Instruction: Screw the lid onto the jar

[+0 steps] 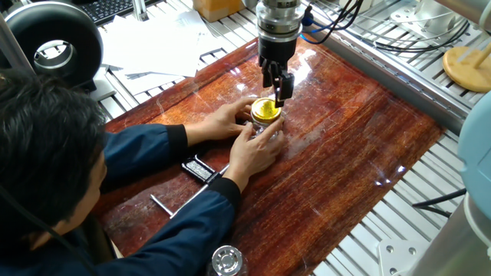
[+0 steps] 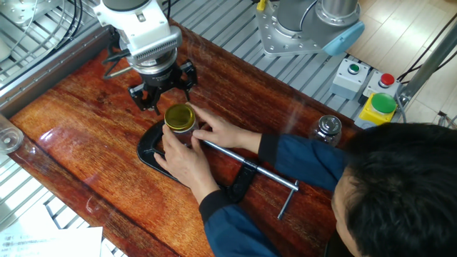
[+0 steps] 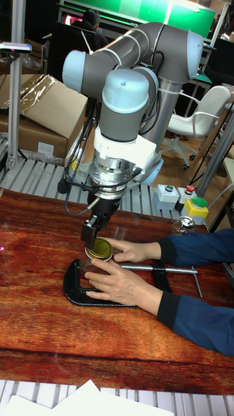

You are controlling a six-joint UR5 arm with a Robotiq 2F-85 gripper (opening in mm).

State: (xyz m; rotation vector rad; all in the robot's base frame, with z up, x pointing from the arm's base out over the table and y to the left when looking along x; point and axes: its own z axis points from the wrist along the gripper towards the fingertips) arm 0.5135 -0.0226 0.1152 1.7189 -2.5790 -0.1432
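The yellow-gold lid sits on top of the small glass jar. A person's two hands wrap around the jar and hide most of it. My gripper hangs just above and behind the lid. It is open, its fingers are spread, and nothing is between them. It does not touch the lid.
A black C-clamp with a long screw bar lies on the wooden table around the jar. A clear jar with a silvery top stands near the person. A tan wooden disc lies at the far right, and a button box is beyond the table.
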